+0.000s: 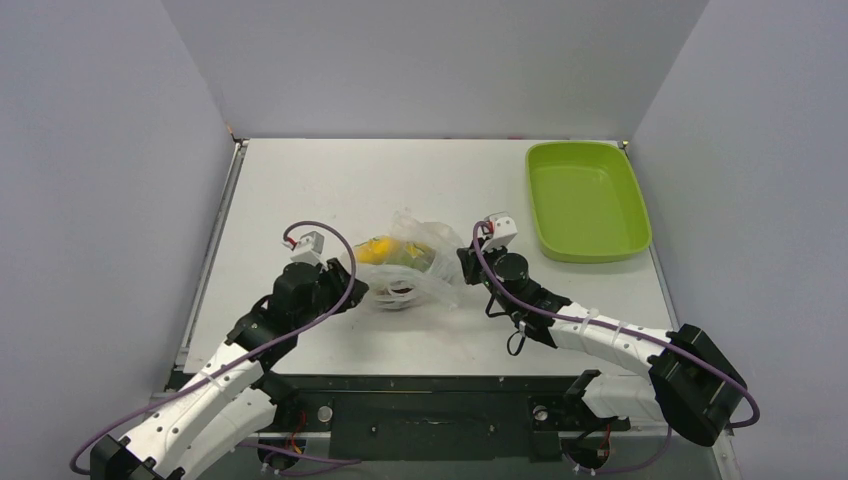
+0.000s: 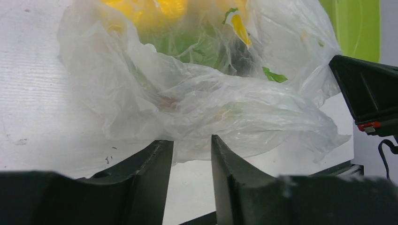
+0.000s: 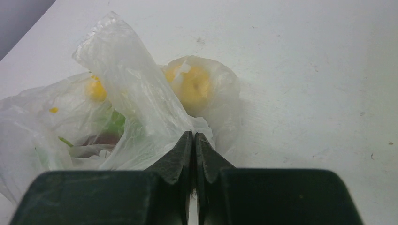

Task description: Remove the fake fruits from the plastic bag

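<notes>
The clear crinkly plastic bag lies in the middle of the table between my two grippers. Fake fruits show through its film: a yellow one at the left, a yellow one under the film in the right wrist view, and yellow and green shapes in the left wrist view. My right gripper is shut on a fold of the bag at its right side. My left gripper is open at the bag's left edge, film lying just past its tips.
A lime-green tray sits at the back right, and also shows in the left wrist view. Grey walls enclose the table on three sides. The right arm's black body is just to the right of the bag.
</notes>
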You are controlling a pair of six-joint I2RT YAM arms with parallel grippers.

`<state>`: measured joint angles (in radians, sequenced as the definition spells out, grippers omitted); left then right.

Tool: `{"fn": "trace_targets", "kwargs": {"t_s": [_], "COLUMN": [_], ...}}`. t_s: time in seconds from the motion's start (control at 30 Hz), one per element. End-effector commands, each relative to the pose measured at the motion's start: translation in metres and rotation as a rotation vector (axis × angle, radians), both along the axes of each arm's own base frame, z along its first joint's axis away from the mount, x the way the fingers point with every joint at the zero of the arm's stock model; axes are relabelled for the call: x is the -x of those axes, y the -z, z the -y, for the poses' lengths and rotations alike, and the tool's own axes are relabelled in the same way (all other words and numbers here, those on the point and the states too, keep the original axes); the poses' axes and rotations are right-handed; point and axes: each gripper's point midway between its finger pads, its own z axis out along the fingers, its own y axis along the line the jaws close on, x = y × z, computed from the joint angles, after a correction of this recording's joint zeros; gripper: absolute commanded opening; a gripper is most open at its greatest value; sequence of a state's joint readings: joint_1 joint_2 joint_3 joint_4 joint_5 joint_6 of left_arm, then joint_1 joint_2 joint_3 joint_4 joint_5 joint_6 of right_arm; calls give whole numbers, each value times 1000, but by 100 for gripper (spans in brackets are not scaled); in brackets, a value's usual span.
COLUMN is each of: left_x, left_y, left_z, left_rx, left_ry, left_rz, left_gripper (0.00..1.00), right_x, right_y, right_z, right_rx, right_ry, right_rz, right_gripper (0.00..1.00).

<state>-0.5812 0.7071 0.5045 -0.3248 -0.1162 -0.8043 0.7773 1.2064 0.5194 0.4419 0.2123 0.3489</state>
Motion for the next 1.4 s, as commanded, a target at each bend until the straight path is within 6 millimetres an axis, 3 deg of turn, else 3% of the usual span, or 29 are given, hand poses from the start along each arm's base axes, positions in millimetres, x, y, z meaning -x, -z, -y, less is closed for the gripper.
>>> {"fn": "trace_targets", "kwargs": {"t_s": [0.0,0.13,0.2,0.33,0.43,0.53,0.77,0.97,1.2,1.27,1.3,1.37], "left_x": [-7,-9,-10,4,25,25,11,11,6,5,6,7], "left_y": [-66,-113,-125,-127,-114,-99,-51,-24,-17,-17,-20,-20], "left_z": [18,38,51,87,113,129,137,139,122,115,112,106], "left_rx": [42,7,-18,-128,-313,-480,-754,-775,-772,-758,-740,-719], "left_ry": [139,302,392,642,793,870,923,927,800,743,713,670], "left_rz": [162,274,283,297,338,366,322,264,258,257,255,253], "left_gripper": [39,45,46,47,50,52,54,53,37,24,13,3], "right_x": [1,3,3,2,3,2,3,3,3,3,3,2], "right_y": [-24,-26,-25,-24,-25,-24,-24,-25,-24,-24,-24,-24], "right_z": [-10,-11,-11,-11,-12,-13,-14,-14,-13,-13,-13,-13], "right_rx": [-84,-84,-84,-77,-77,-76,-76,-79,-78,-79,-79,-79], "right_ry": [-52,-63,-61,-64,-70,-70,-76,-78,-75,-72,-70,-68], "right_rz": [57,59,60,58,59,56,56,58,56,57,56,56], "right_gripper": [0,0,0,0,0,0,0,0,0,0,0,0]}}
